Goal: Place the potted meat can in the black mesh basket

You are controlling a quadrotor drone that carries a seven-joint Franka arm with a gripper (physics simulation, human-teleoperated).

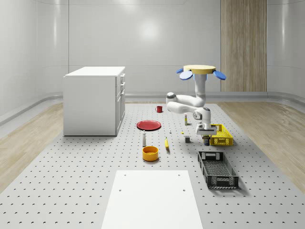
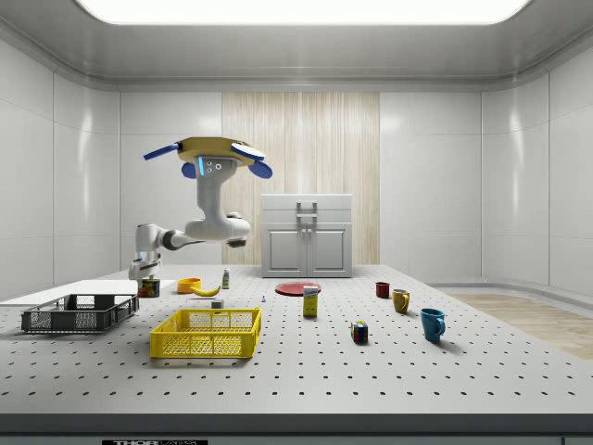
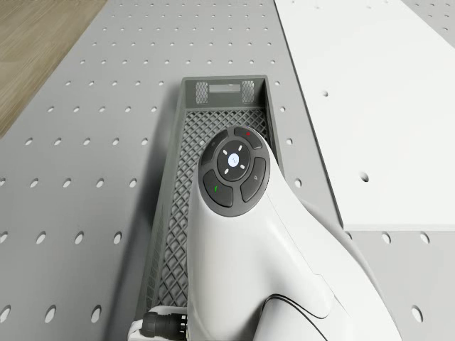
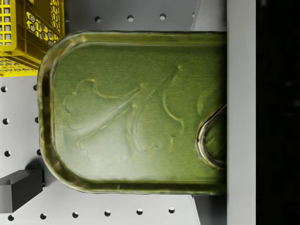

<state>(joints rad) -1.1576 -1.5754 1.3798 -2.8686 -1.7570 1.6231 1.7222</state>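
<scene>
Drone (image 1: 199,70) hovers right of centre in whole-scene view; gripper (image 1: 206,134) clamps potted meat can (image 4: 136,112) just beside black mesh basket (image 1: 218,169).

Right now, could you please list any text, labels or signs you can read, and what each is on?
None is readable.
Potted meat can: embossed leaf pattern on the lid, no words.
Arm's button pad: small symbols, no letters.
Side view's bottom edge: lettering cut off, unreadable.

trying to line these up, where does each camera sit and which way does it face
Whole-scene view: high, off the robot; drone, arm, gripper holding the can.
Side view: low at the table's side; same drone, black basket.
Drone view: on the drone, looking down; the arm over the basket.
Wrist view: along the gripper; can lid, yellow basket.
Shared: both baskets.
</scene>
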